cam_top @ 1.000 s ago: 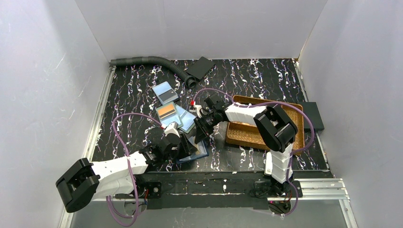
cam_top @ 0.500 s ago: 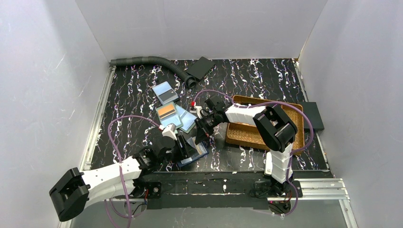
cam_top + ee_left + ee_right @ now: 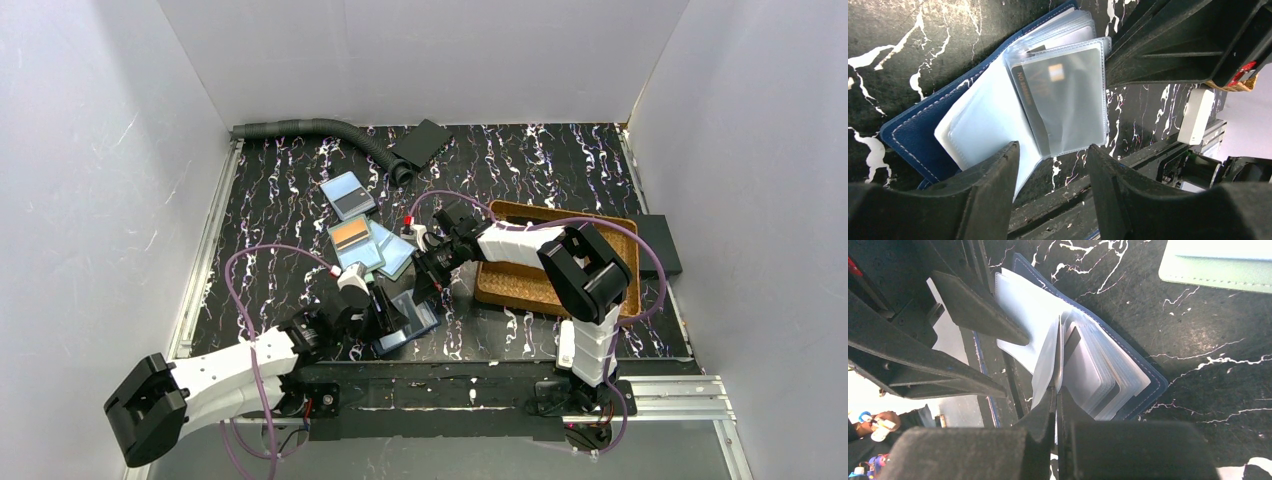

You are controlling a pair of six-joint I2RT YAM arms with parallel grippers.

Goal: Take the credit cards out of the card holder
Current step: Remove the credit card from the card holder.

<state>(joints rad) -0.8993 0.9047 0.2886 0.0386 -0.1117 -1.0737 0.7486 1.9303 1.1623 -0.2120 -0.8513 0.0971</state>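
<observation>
the open card holder [image 3: 408,320] is laid near the near edge of the table [image 3: 520,150], left of middle, gripped by one clear page [image 3: 1045,362] between the right gripper's [image 3: 1055,392] closed fingers, while the left gripper [image 3: 1053,150] is held over it, fingers apart, and other card holders [image 3: 350,236] are spread just behind.

The marbled table [image 3: 520,160] bears the card holder [image 3: 420,318], other card holders, a woven tray [image 3: 515,288], perhaps a hose [image 3: 310,127].
</observation>
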